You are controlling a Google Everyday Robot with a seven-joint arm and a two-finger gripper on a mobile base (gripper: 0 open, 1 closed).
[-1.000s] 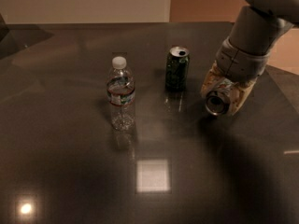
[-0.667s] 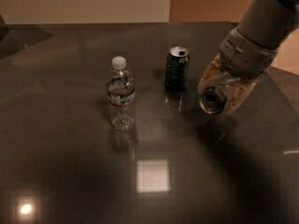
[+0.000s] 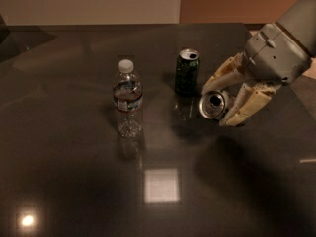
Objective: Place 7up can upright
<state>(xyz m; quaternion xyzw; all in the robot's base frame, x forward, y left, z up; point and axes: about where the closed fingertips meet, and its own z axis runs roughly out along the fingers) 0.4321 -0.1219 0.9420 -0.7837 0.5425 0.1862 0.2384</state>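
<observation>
At the right of the frame, the gripper [image 3: 217, 106] has its two pale fingers [image 3: 249, 104] closed on the 7up can [image 3: 214, 104]. The can sits between them, tipped over with its open top facing the lower left. It seems to hang just above the dark table [image 3: 74, 181], though contact is hard to judge. The green can [image 3: 187, 72] stands upright just to its upper left, and the water bottle [image 3: 128, 100] stands farther left.

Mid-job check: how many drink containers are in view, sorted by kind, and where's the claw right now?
Cans: 2. The dark green can stands upright; the 7up can is tipped on its side, gripped in the claw just right of the green one.
Bottles: 1. The water bottle is upright, left of the cans.
Total: 3
</observation>
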